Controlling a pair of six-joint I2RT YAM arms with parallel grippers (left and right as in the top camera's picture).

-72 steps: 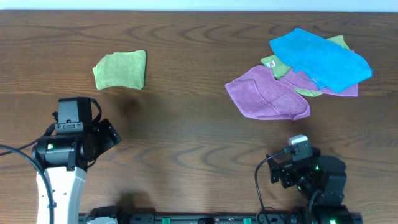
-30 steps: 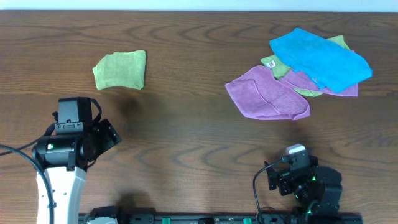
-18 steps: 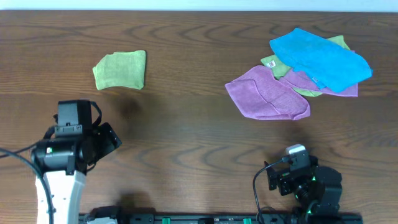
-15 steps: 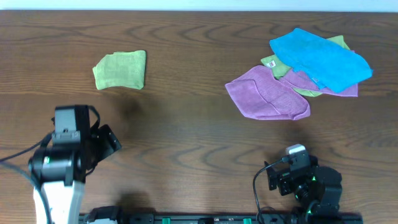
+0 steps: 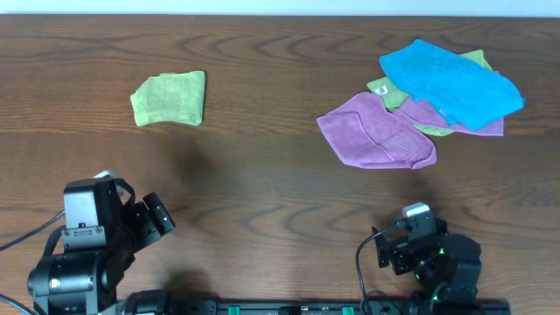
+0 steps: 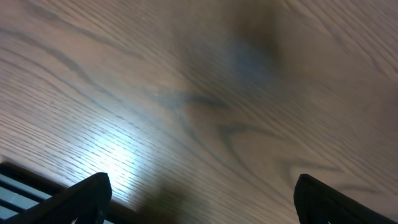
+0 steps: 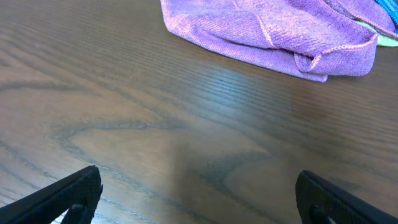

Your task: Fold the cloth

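labelled green cloth [image 5: 388,91] mostly under blue cloth [image 5: 451,80], purple cloth [image 7: 261,31] cropped at top

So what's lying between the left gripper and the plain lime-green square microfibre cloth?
Nothing. In the overhead view, only bare brown wooden table separates the left gripper from the lime-green cloth.

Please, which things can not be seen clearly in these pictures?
1. Lime-green cloth: overhead only; too small to count its layers; outside both wrist views.
2. Labelled green cloth: mostly covered by the blue cloth; label print too small.
3. Left tool, right tool: wrist views' bottom edge cuts off all but the fingertips.
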